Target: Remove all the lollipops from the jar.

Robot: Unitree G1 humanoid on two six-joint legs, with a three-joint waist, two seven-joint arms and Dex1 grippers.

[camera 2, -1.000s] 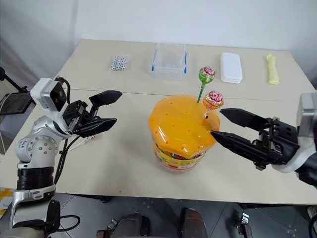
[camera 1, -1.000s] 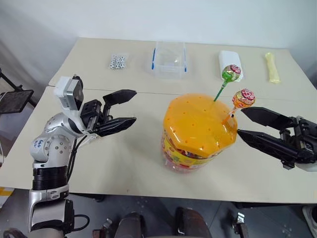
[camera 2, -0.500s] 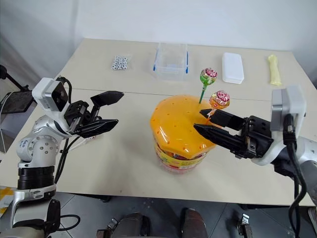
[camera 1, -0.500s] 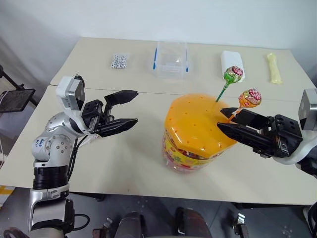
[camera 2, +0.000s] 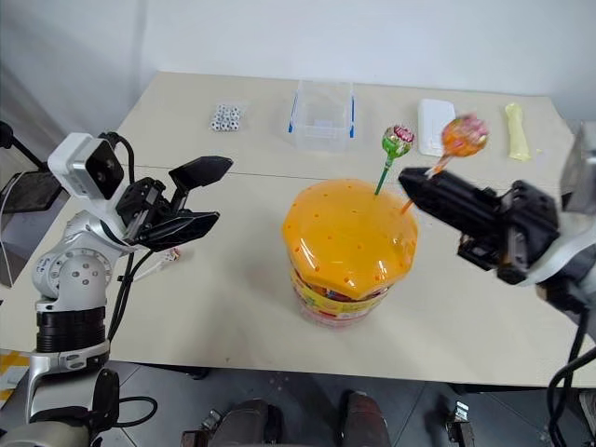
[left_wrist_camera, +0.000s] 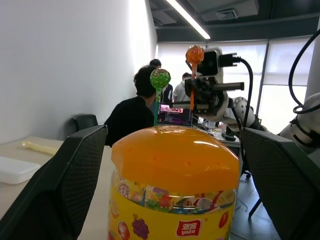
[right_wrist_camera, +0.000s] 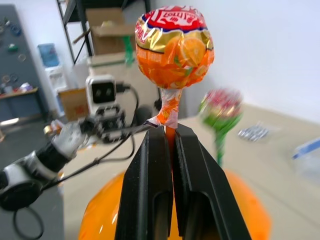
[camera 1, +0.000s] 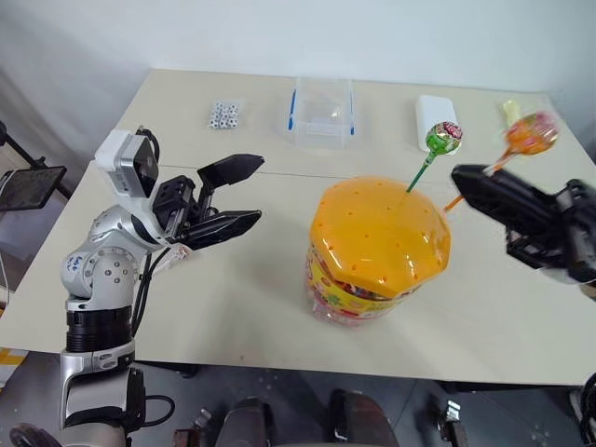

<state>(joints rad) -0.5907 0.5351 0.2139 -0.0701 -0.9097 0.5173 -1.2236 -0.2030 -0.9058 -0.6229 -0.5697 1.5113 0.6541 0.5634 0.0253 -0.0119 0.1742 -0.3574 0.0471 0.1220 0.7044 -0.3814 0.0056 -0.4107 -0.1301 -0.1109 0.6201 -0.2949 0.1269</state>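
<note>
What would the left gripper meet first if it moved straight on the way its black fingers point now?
Probably the large clear plastic jar with the domed orange lid: it sits directly ahead between the open left gripper's fingers, with bare table between them.

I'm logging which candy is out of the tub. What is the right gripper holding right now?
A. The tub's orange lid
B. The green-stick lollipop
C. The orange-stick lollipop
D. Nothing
C: the right gripper is shut on the orange-stick lollipop, clear of the jar; the green-stick lollipop stands in the lid.
</note>
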